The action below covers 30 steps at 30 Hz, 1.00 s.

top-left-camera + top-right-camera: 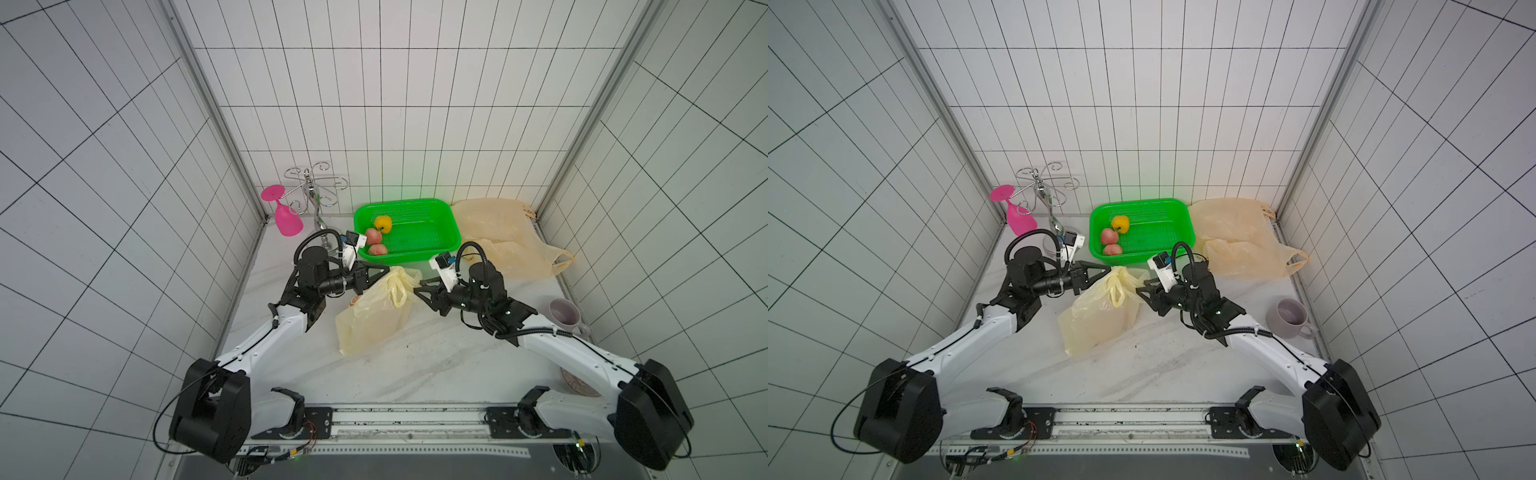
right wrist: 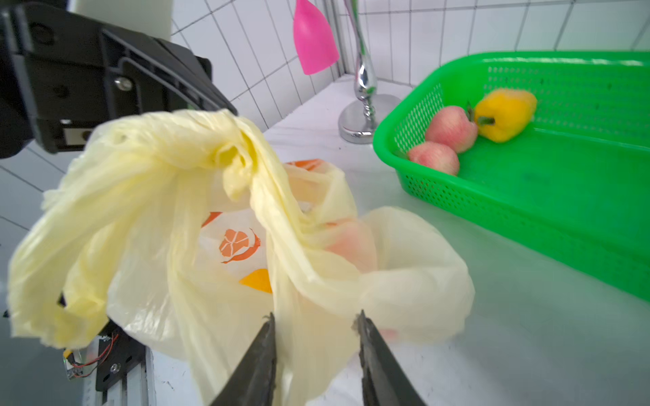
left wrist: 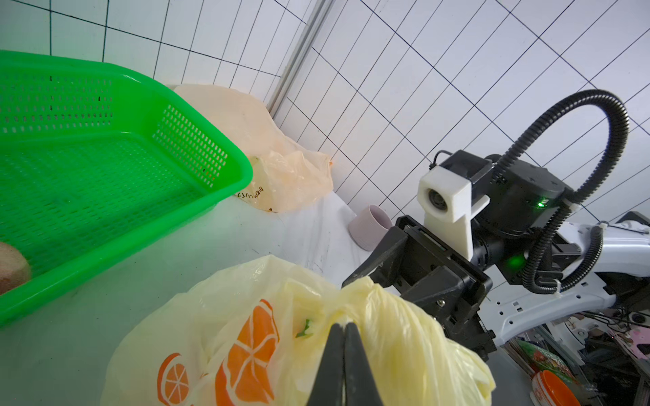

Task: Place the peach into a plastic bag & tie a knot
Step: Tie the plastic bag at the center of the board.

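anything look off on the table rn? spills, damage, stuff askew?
Nothing spilled or broken. Minor oddities: the spare bags lie crumpled in the far corner beside the green basket, and a few dark specks mark the table in front of the yellow bag.

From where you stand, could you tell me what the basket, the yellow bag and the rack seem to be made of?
The basket: rigid, glossy plastic, judging by its moulded mesh walls. The yellow bag: thin plastic film, soft and translucent, since it crinkles and drapes. The rack: probably chromed metal, mirror-bright with bent wire hooks.
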Available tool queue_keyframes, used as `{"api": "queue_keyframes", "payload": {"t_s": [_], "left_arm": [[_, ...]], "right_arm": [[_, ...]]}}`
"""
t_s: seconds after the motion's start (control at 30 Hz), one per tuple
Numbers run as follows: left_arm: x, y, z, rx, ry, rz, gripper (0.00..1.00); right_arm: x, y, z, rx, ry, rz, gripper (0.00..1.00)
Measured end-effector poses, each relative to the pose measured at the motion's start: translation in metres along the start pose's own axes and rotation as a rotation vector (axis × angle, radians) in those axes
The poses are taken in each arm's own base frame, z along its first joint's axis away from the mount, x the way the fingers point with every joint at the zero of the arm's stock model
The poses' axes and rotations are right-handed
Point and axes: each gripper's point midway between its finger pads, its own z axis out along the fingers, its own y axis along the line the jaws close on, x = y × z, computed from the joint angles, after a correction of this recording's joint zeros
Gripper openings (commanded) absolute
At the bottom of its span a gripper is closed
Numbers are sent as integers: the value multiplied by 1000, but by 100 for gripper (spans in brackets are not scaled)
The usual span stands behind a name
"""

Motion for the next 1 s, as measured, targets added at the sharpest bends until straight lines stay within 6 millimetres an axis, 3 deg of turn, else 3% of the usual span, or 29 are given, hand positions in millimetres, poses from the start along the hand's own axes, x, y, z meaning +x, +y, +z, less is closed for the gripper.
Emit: {"api": "queue_keyframes", "payload": {"t_s": [0.17,0.33,0.47,0.6,0.83,1.0], "left_arm": [[-6,-1,-4,-19,-44,-12,0],[-4,1,-3,-29,-60,-35,0],[-3,-4,0,-17,-62,-35,0],[-1,-6,2,-13,-58,-35,0],[1,-5,3,-21,-59,-38,0],[2,-7,4,-18,-58,-36,0]], "right_arm": [[-15,1,-35,119,36,121,40],[-41,26,-56,138,59,198,51],[-48,43,-48,118,106,235,55],[-37,49,-35,110,154,262,55],[-22,53,-18,106,213,295,42],[-21,56,-10,95,221,301,44]]}}
